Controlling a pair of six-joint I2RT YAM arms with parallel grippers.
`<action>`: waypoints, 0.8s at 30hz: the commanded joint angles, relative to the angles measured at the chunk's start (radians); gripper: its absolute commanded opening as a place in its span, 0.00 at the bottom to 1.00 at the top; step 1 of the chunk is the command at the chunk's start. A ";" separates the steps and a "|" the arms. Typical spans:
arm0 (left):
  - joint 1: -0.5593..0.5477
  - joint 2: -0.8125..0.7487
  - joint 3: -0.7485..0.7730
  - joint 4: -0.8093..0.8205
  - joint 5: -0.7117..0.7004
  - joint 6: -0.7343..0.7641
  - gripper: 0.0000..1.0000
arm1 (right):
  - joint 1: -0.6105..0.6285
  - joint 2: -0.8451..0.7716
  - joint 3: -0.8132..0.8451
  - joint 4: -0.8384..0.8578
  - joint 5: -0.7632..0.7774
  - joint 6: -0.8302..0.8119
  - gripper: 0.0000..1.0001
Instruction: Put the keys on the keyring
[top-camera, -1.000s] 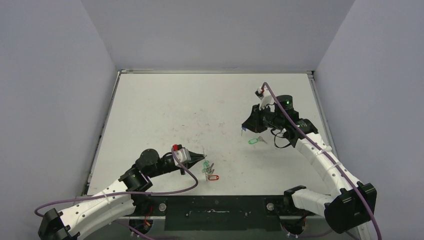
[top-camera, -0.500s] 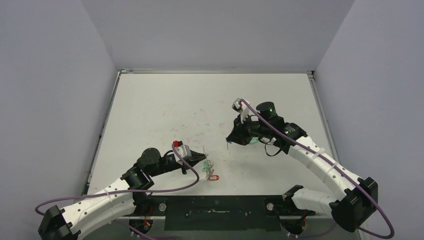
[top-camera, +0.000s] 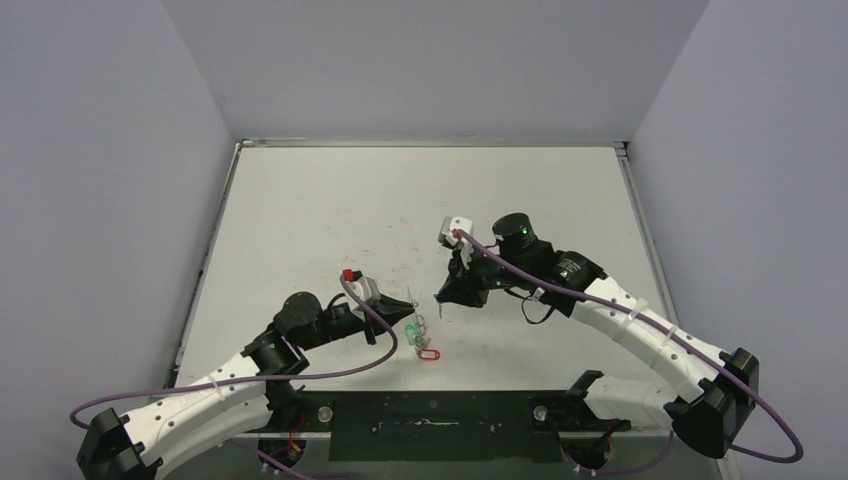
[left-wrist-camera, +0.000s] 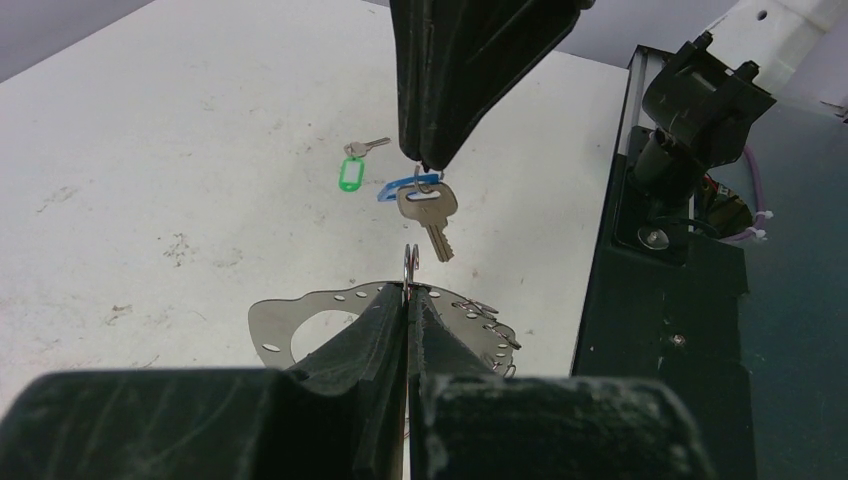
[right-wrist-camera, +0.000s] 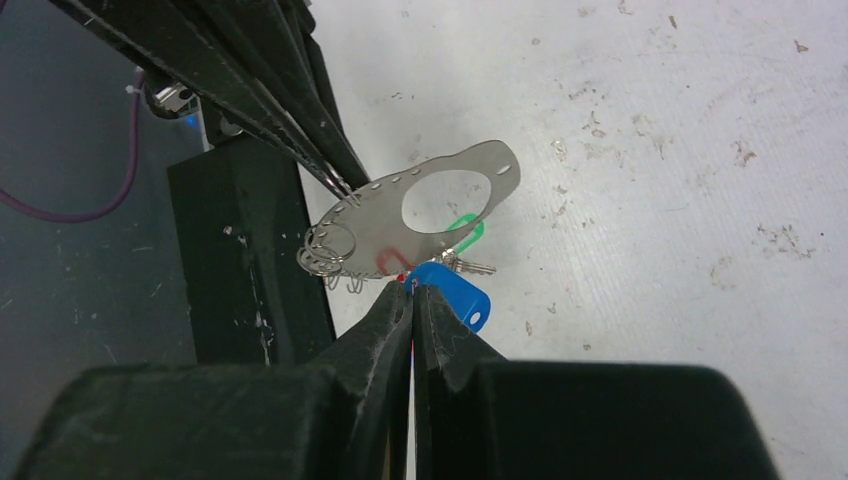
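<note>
Silver key with blue oblong plastic tag (left-wrist-camera: 428, 207) hangs blade-down, long axis near vertical, pinched by right gripper (left-wrist-camera: 427, 166); left gripper (left-wrist-camera: 410, 292) pinches silver-grey sheet-metal keyring (right-wrist-camera: 375, 232) at rim.

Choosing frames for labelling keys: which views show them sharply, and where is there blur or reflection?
Top external: even light, keys by the left gripper too tiny to resolve. Left wrist: blue-tagged key sharp, left fingers blurred. Right wrist: keyring crisp with a reddish reflection, right fingers blurred.
</note>
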 joint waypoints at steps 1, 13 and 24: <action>-0.003 -0.005 0.056 0.077 -0.020 -0.034 0.00 | 0.054 -0.001 0.055 0.004 0.016 -0.033 0.00; -0.003 0.004 0.059 0.068 -0.015 -0.039 0.00 | 0.193 0.029 0.091 0.002 0.126 -0.030 0.00; -0.003 0.005 0.056 0.055 -0.004 -0.021 0.00 | 0.231 0.062 0.128 -0.010 0.242 -0.022 0.00</action>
